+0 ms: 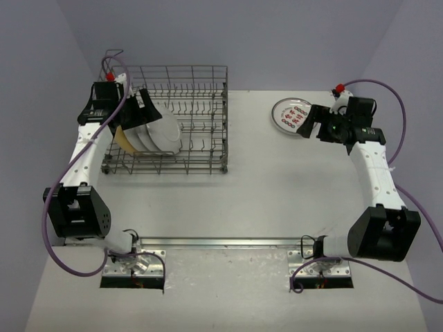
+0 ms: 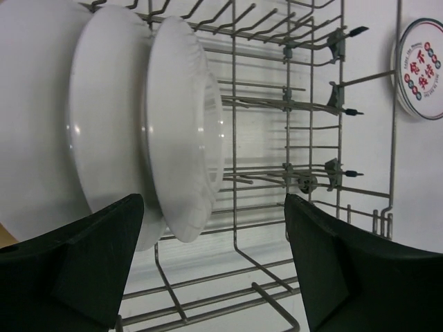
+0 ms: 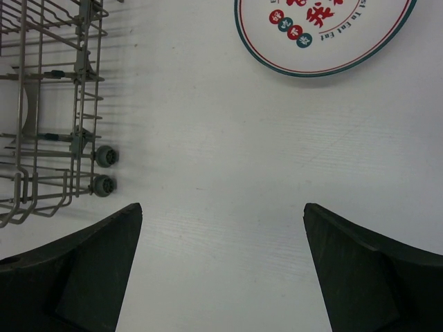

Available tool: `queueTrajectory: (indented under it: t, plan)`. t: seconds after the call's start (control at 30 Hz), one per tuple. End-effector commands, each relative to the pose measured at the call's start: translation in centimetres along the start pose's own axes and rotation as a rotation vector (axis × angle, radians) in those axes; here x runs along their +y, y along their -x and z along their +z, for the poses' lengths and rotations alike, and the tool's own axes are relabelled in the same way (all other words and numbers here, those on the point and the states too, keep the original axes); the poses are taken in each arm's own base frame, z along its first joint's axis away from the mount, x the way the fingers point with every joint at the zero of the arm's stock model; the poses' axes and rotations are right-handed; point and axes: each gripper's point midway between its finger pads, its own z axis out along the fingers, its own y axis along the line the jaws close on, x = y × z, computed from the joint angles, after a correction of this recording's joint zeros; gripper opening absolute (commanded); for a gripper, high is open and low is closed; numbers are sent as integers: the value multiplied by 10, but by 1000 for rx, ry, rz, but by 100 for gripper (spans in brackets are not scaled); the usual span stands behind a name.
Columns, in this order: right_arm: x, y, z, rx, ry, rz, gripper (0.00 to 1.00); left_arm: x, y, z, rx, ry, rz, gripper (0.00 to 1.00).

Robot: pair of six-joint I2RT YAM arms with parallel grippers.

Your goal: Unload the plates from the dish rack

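The grey wire dish rack [image 1: 201, 117] stands at the back left. Several white-backed plates [image 1: 165, 133] stand on edge in its left half, with a tan plate [image 1: 120, 138] leftmost. My left gripper [image 1: 143, 104] hovers over these plates, open and empty. In the left wrist view the nearest plate [image 2: 183, 131] reaches down between my spread fingers [image 2: 90, 263], touching neither. One teal-rimmed patterned plate [image 1: 291, 114] lies flat on the table at the back right. My right gripper [image 1: 317, 124] is open and empty just right of it, above bare table [image 3: 221, 207].
The rack's right half [image 2: 291, 138] holds only upright tines. The rack's small wheels [image 3: 104, 169] show at the left of the right wrist view. The patterned plate also shows in the right wrist view [image 3: 322, 34] and the left wrist view [image 2: 422, 69]. Purple cables trail beside both arms.
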Motion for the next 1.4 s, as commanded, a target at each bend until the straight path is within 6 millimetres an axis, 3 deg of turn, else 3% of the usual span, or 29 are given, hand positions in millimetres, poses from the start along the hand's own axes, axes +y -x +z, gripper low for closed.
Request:
queueTrajectory:
  t: [0.0,0.43,0.77,0.93,1.2,1.37]
  plan:
    - [13,18,-8,-61,51,-47,99,10,12,8,-55,-17,26,79]
    - [15,8,6,-12,87,26,99,9,-2,40,14,-112,31,67]
    - [18,3,5,7,101,49,99,-13,-14,60,84,-319,-66,45]
    - [20,5,0,-7,103,41,99,-16,-11,58,89,-345,-89,34]
    - [26,8,-4,-12,122,51,99,-27,6,41,79,-368,-95,8]
    - [29,11,-9,-17,130,52,99,-46,43,18,21,-407,-60,2]
